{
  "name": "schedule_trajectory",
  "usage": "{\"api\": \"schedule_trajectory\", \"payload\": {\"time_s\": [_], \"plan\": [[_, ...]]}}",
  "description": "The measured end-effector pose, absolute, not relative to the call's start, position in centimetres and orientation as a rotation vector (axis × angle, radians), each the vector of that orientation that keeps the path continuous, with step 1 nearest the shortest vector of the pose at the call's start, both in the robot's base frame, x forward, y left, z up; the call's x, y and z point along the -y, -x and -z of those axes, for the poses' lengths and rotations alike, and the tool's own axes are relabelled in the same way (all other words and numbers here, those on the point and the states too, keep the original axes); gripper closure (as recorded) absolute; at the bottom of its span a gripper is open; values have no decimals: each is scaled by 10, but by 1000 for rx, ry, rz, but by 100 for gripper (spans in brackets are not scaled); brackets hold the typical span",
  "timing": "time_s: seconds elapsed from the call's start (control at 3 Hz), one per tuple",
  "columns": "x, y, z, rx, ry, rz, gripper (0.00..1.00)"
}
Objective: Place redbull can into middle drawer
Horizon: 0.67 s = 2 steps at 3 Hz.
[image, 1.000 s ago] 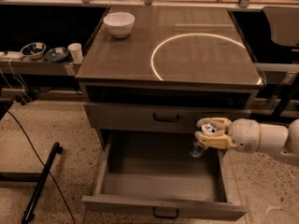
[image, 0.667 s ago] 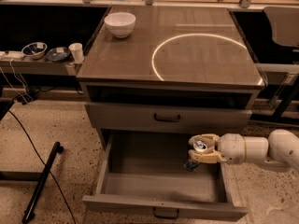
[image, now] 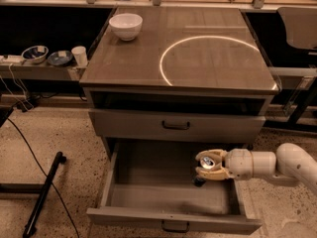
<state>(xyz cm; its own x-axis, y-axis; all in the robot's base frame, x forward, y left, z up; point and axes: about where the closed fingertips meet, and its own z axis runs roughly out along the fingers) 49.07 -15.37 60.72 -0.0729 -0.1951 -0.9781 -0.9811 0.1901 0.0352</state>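
Observation:
The middle drawer (image: 148, 195) is pulled open at the bottom of the cabinet, its inside bare and grey-brown. My gripper (image: 210, 164) reaches in from the right, over the drawer's right side. It is shut on the redbull can (image: 208, 162), whose silver pull-tab top shows between the cream fingers (image: 213, 174). The can's lower body is mostly hidden; its dark base shows just above the drawer floor.
The shallower drawer (image: 176, 125) above is closed. A white bowl (image: 126, 25) stands at the cabinet top's back left. On a low shelf at left are two dishes (image: 34, 53) and a small white cup (image: 79, 55). A black pole (image: 43, 194) lies on the floor at left.
My gripper has moved left and down with the can, from beside the drawer's right edge to inside the open drawer.

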Motion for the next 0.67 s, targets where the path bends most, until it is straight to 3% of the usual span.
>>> {"api": "schedule_trajectory", "payload": {"time_s": [0.33, 0.67], "plan": [[148, -506, -521, -1584, 1275, -819, 100], [143, -512, -484, -1586, 1302, -789, 100]]}}
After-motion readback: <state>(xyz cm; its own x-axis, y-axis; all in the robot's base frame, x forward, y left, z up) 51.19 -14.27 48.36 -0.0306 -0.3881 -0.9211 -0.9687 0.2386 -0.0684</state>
